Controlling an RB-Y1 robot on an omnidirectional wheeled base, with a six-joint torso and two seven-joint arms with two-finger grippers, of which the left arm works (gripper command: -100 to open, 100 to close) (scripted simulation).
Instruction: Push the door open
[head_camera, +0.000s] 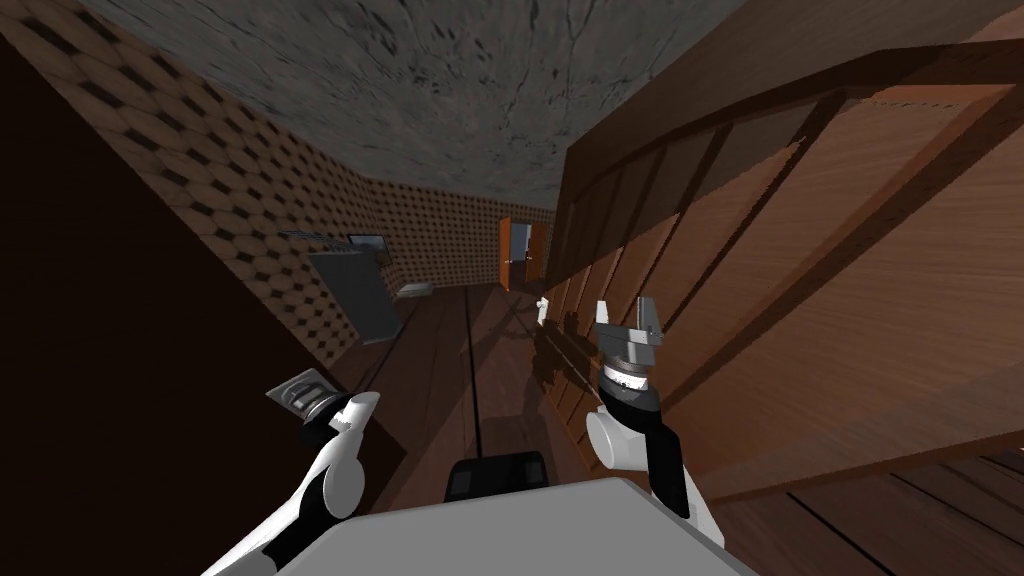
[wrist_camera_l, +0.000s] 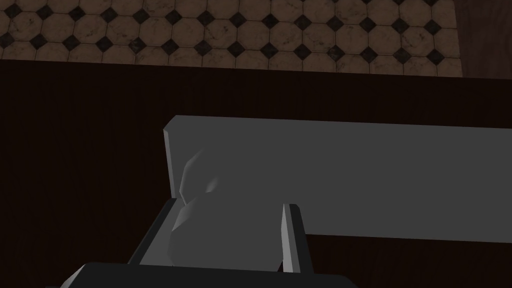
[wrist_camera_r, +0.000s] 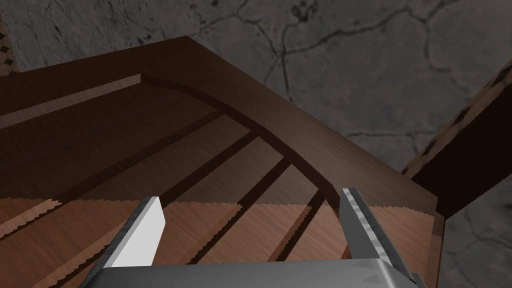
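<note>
Brown, panelled wood rises right ahead of the right gripper (head_camera: 626, 310) (wrist_camera_r: 250, 197): this is the door (head_camera: 800, 250) (wrist_camera_r: 150, 165). Its dark bars run on past the jaws, which stand wide with nothing between them. Whether their tips touch the door I cannot tell. The door's arched upper frame and free edge lie beyond the jaws, against a cracked grey ceiling (wrist_camera_r: 360, 60).

The left gripper (head_camera: 298, 392) (wrist_camera_l: 229, 205) is well apart from the door, at a dark brown surface (wrist_camera_l: 75, 175). Its jaws are narrow and press the sides of a rounded grey knob (wrist_camera_l: 220, 225). The knob sits on a long grey bar (wrist_camera_l: 375, 180) that runs off to one side of the jaws. A tiled wall (wrist_camera_l: 225, 35) lies beyond the bar.
</note>
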